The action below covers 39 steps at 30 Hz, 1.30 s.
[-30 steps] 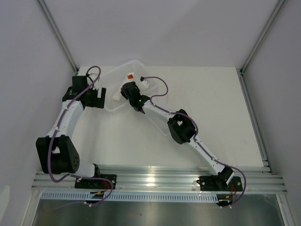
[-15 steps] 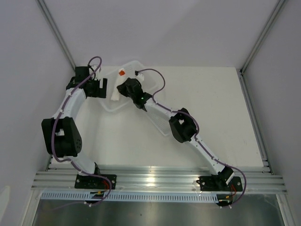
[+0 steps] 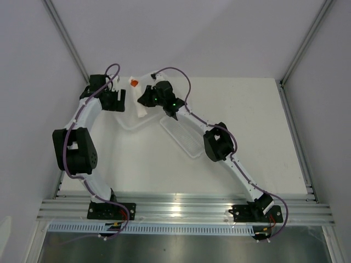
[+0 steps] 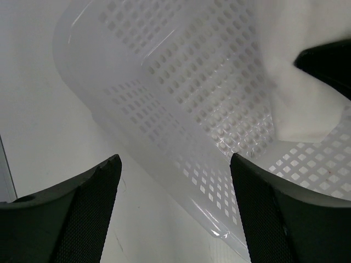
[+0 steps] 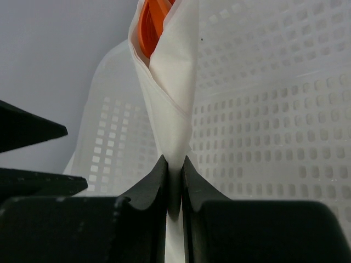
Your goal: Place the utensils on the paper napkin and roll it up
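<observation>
over the last second the right gripper has carried its load leftward, toward the back-left corner of the table. the paper napkin, already wrapped round the utensils, is pinched near its middle between jaws pressed tight, with orange plastic poking out of the open top. the bundle hangs over the perforated basket, and i see nothing under it that it rests on. the left gripper has swung in closer too and hovers just beside the bundle, over the basket's rim, jaws spread wide and holding nothing. i judge the rolling mostly done, with a hand-over or stowing likely next, though the wrap looks loose at the top. room is tight here: the side wall at left, the basket below, two wrists near each other. the small tray lies right beside the basket, toward the table's middle.
</observation>
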Motion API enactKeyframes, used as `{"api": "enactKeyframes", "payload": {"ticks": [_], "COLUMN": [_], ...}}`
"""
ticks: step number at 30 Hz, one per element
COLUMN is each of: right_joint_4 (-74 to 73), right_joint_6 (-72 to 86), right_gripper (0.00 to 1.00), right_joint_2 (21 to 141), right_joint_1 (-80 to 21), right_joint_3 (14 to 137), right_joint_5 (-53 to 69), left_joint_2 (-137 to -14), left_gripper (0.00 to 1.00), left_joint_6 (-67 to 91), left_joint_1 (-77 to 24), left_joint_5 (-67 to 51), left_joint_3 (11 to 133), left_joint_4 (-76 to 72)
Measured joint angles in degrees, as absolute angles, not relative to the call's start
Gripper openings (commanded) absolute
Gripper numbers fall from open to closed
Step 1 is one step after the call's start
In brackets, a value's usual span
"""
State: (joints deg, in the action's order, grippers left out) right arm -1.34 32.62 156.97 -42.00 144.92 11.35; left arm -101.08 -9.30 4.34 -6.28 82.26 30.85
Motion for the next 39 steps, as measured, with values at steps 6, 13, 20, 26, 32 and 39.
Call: {"api": "enactKeyframes", "payload": {"ticks": [6,13,20,26,32,39], "right_joint_4": [-3.68,-7.20,-8.71,-10.17,-11.75,-12.16], "right_joint_6": [31.40,31.57,33.39,37.08,42.92,45.67], "right_gripper": [0.00,0.00,0.00,0.00,0.00,0.17], "right_joint_2": [158.80,162.21,162.36,162.47,163.41,163.50], "right_joint_1": [-41.91,-42.52,-42.74,-42.74,-42.28,-41.89], "right_joint_3": [146.15,147.79,147.87,147.87,147.87,148.00], "right_joint_5": [15.25,16.93,17.65,16.75,16.08,14.09], "left_joint_2": [-103.63,-105.03,-105.36,-110.04,-112.33,-112.33], "left_gripper": [0.81,0.78,0.76,0.68,0.68,0.59], "left_joint_6": [-9.52,-9.08,-9.02,-8.99,-8.43,-7.57], "left_joint_1": [4.43,4.67,4.69,4.82,4.91,4.91], "left_joint_5": [-6.55,-6.87,-8.10,-8.38,-9.47,-9.69], "left_joint_3": [84.86,84.51,82.50,88.68,92.42,92.82], "left_joint_4": [31.64,33.52,33.80,37.34,39.27,41.01]}}
